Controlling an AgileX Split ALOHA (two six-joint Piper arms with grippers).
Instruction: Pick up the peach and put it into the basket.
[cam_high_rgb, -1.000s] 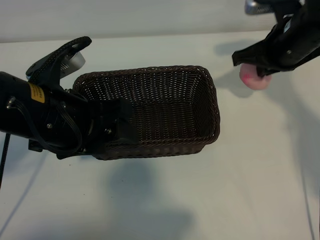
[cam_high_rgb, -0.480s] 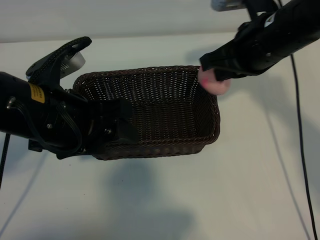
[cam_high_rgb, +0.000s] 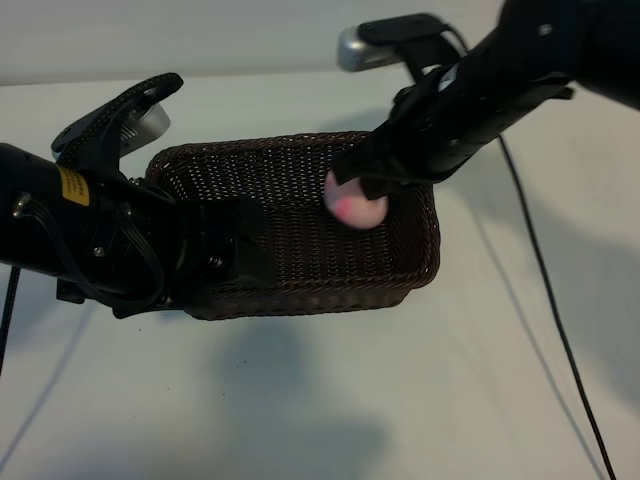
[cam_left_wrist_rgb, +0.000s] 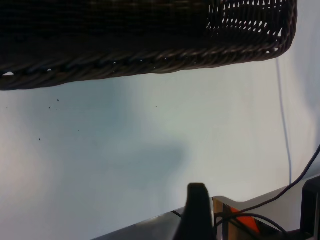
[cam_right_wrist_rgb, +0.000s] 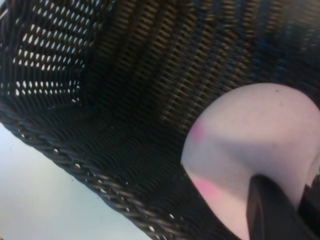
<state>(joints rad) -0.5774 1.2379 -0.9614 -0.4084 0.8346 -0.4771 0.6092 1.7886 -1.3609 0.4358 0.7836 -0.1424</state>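
Placing step: small round pale pink peach (cam_high_rgb: 354, 208), clamped in right gripper (cam_high_rgb: 362, 186) jaws, above dark brown rectangular wicker basket (cam_high_rgb: 420, 262) interior; left gripper (cam_high_rgb: 235, 250), jaws wide, at basket's left end; next, lower and release.

We are seeing a pale worktop (cam_high_rgb: 300, 400) carrying the brown basket (cam_high_rgb: 400, 285), with a thin black cable (cam_high_rgb: 555, 330) hanging from the right arm beside it.

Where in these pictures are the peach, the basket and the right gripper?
peach (cam_high_rgb: 354, 208), exterior view, its lower pink face.
basket (cam_high_rgb: 425, 262), exterior view, its braided right rim.
right gripper (cam_high_rgb: 362, 186), exterior view, fingertips clamped on the peach.
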